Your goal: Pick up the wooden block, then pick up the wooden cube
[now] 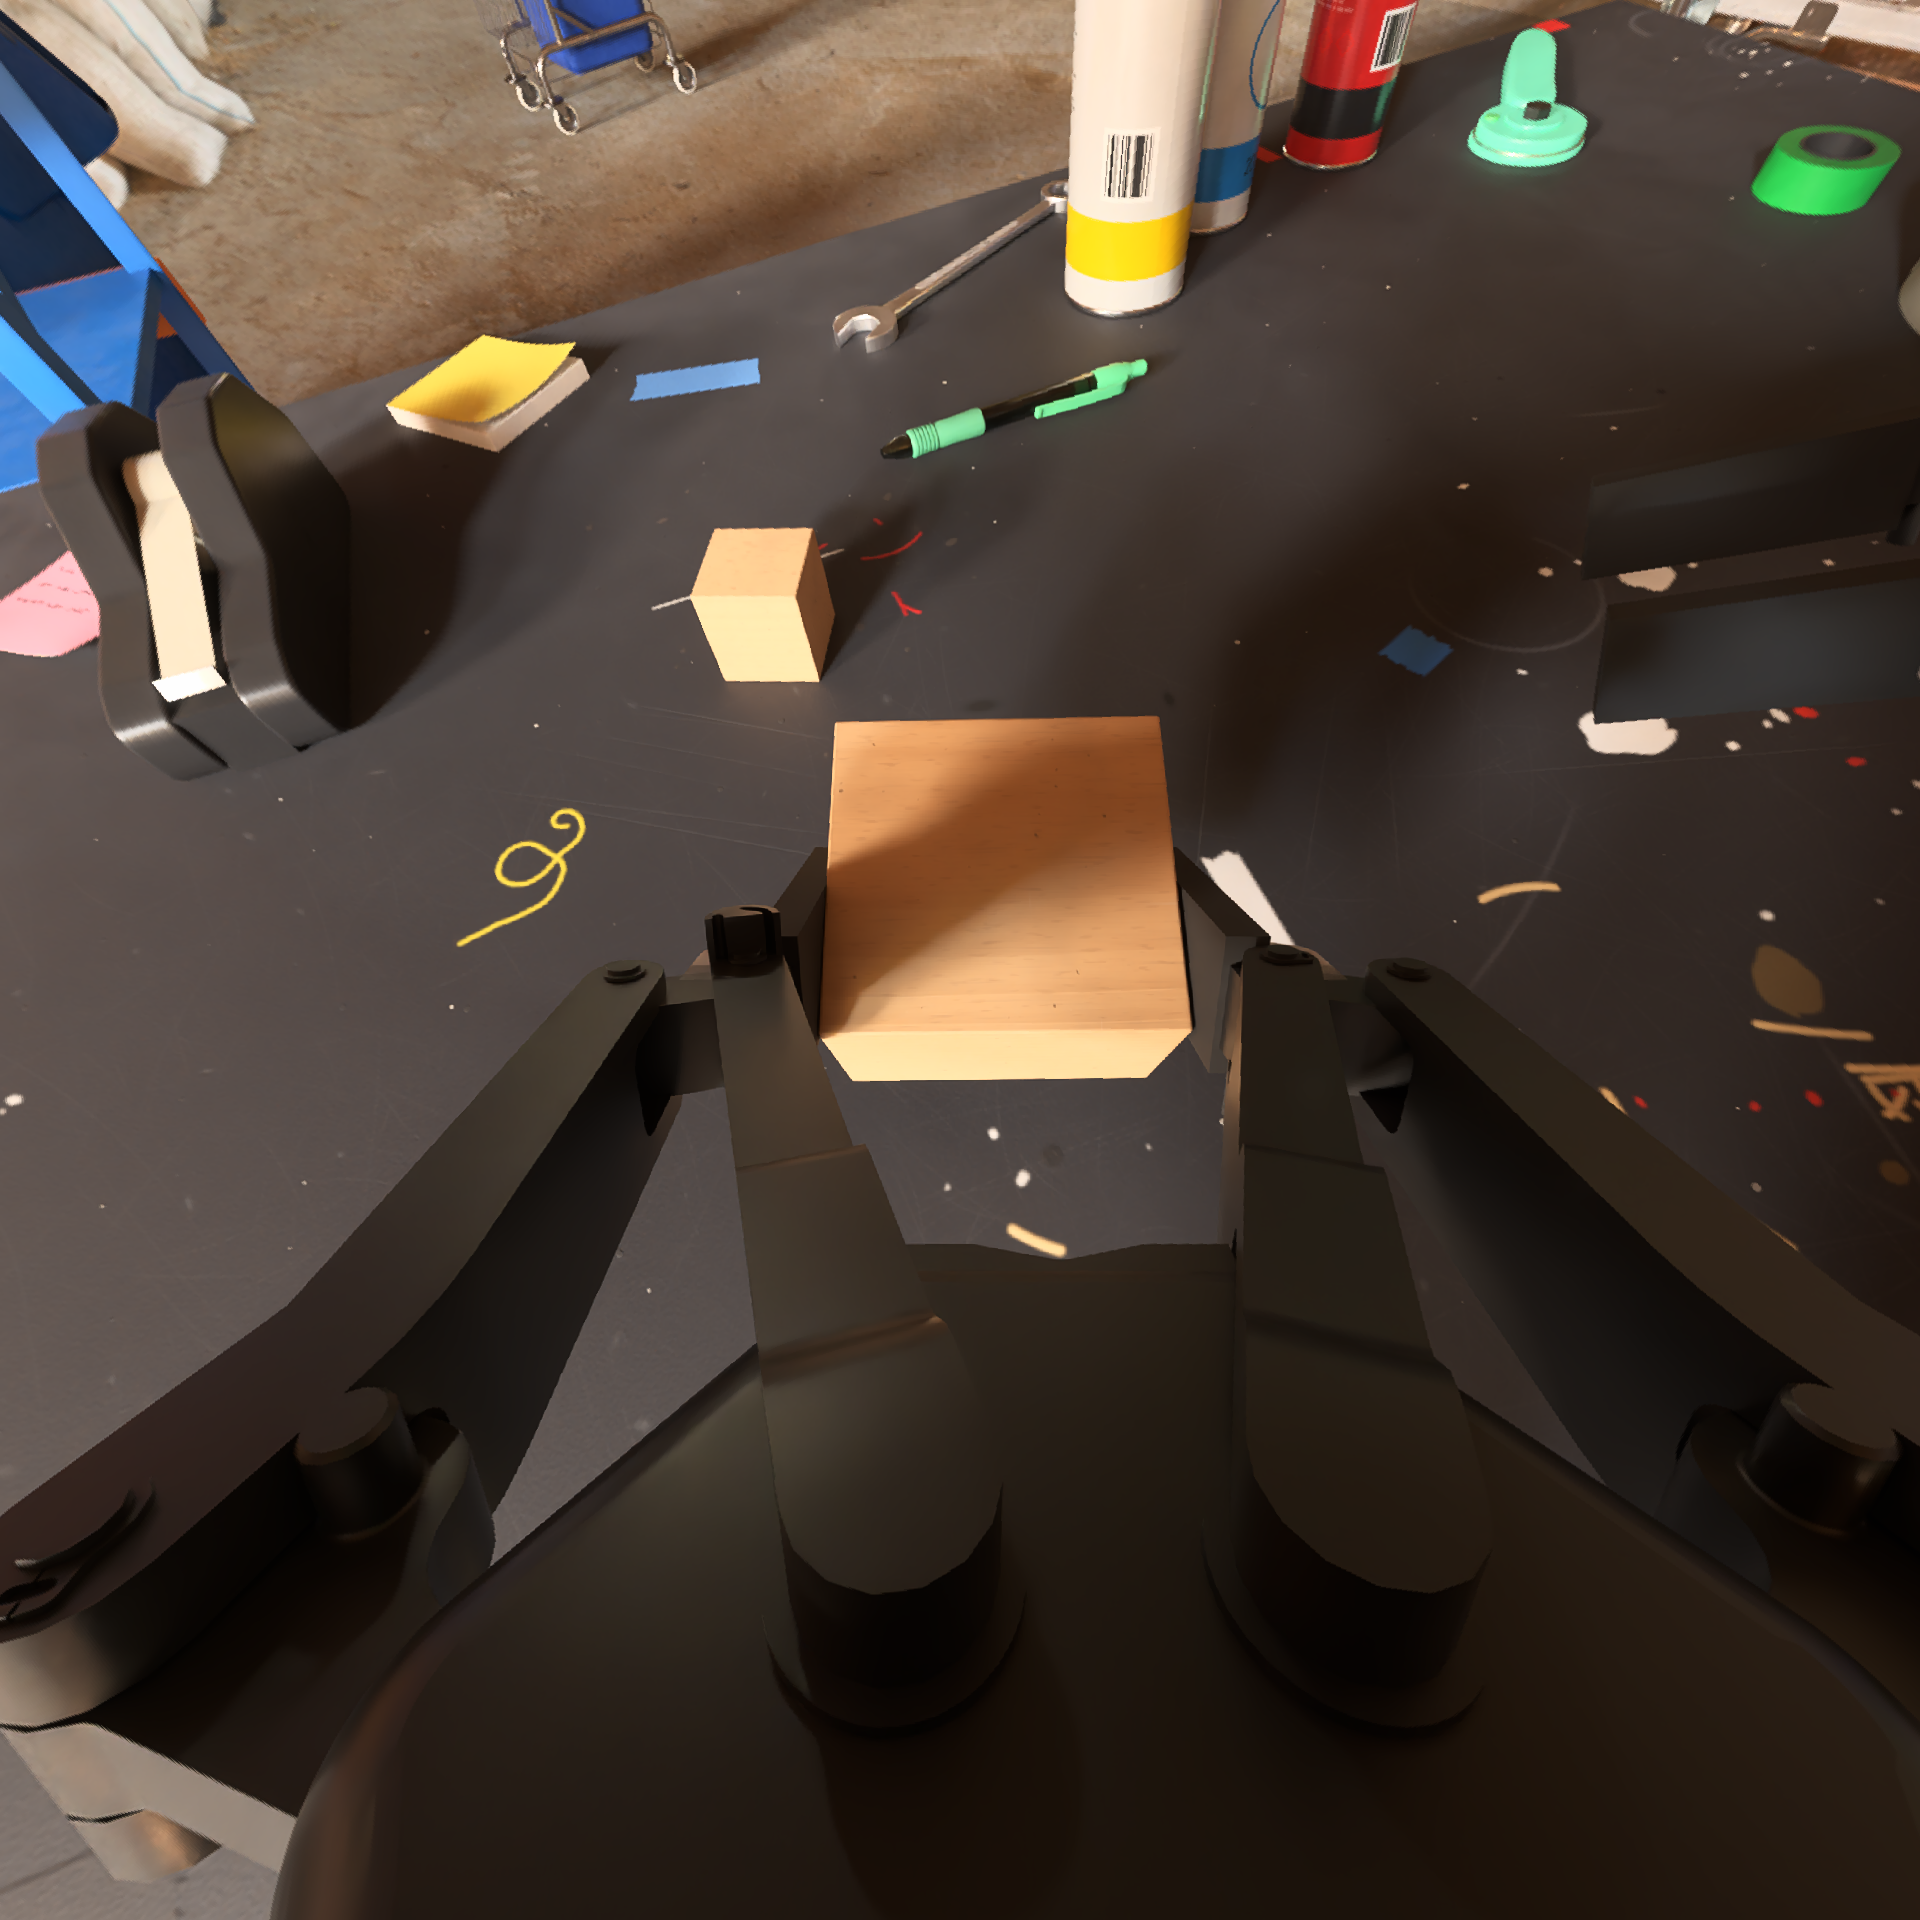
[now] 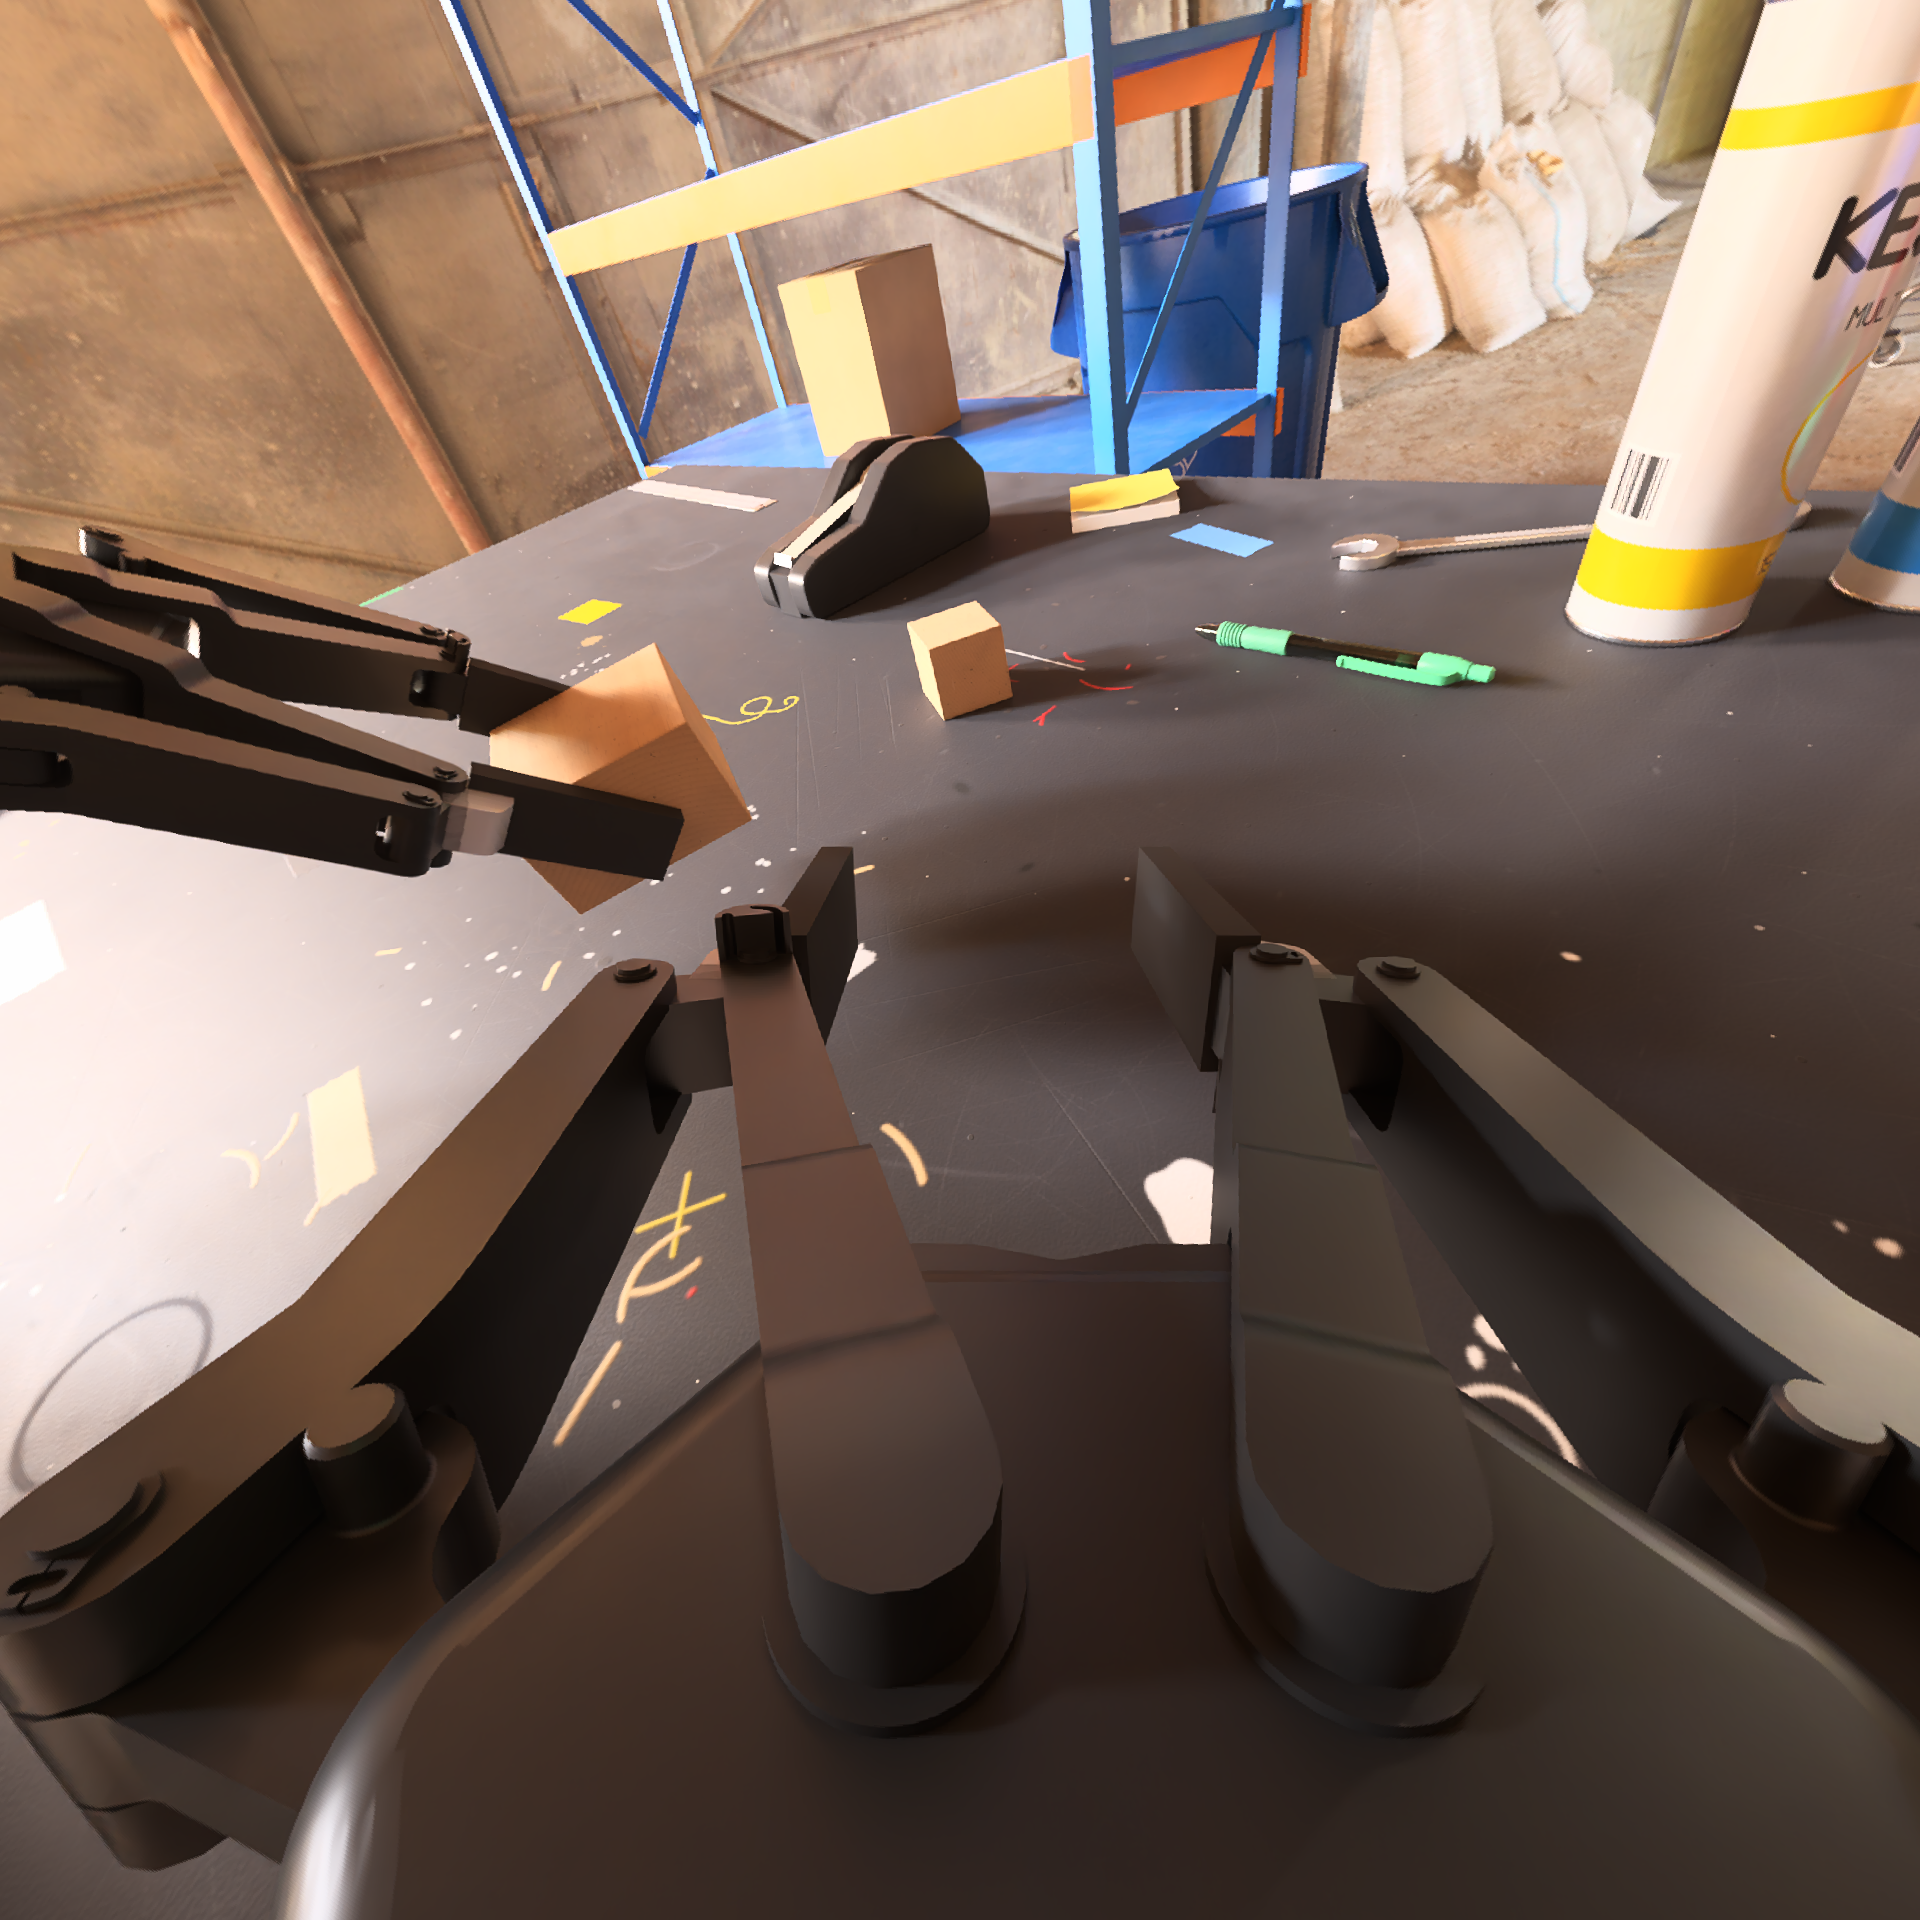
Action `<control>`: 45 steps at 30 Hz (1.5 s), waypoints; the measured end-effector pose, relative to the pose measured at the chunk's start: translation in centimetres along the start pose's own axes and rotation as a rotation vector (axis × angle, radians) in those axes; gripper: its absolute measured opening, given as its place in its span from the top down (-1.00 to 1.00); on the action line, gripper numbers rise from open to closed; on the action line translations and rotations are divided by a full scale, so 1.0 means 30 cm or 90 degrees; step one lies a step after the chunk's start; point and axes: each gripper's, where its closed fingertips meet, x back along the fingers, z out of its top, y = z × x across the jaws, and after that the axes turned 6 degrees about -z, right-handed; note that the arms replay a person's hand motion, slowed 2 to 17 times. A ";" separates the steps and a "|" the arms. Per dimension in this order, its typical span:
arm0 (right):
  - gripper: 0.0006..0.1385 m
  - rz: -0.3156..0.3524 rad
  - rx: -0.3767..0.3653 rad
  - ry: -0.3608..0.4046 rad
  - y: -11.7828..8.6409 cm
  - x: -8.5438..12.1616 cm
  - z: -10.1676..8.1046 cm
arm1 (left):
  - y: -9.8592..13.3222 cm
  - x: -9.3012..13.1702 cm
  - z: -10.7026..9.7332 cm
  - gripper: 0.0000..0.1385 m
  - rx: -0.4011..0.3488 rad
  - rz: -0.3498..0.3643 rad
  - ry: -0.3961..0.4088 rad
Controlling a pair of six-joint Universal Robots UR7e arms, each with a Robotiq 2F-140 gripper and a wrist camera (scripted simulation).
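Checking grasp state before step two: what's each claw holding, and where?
Left claw holds the wooden block lifted off the table, by its two opposite side faces. Right claw is open, empty.

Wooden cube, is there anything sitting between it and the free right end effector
Nothing visible. The right end effector is open and empty, with only bare table between it and the wooden cube. The pen lies off to one side.
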 end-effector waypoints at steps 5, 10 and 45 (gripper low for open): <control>-0.04 -0.003 0.006 0.001 -0.006 -0.003 0.003 | 0.008 0.005 -0.022 -0.07 0.011 -0.007 0.001; -0.05 -0.004 0.007 0.003 -0.012 -0.005 0.008 | 0.009 0.011 -0.032 -0.07 0.015 -0.008 0.004; -0.13 -0.018 0.269 -0.075 -0.068 -0.431 0.216 | -0.065 0.041 -0.054 -0.07 0.038 -0.023 0.015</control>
